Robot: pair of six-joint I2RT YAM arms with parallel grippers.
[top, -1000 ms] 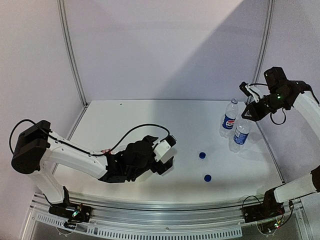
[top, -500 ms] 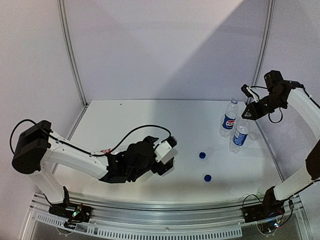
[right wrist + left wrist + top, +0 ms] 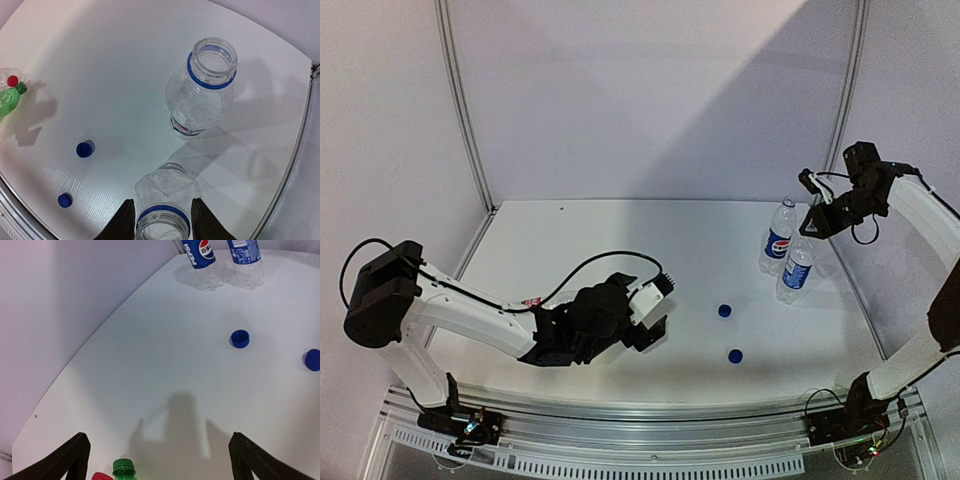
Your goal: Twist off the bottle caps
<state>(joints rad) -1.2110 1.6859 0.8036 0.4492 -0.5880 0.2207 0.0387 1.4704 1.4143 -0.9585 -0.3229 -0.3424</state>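
The right claw (image 3: 163,222) slants down from its raised arm, fingers either side of the open neck of the blue-label bottle (image 3: 167,192); whether they pinch it I cannot tell. The uncapped Pepsi bottle (image 3: 202,90) stands just beside. One blue cap (image 3: 84,149) and another blue cap (image 3: 64,200) lie loose on the table (image 3: 580,240). The left claw (image 3: 159,440), gaping wide, hangs low by the capped green bottle (image 3: 123,470) and a red cap (image 3: 100,476).

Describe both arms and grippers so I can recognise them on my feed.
The left arm and right arm have white tubular links with black joint housings. A loose black cable loops along each toward the wrist. The left gripper and right gripper both have plain black tapered fingers.
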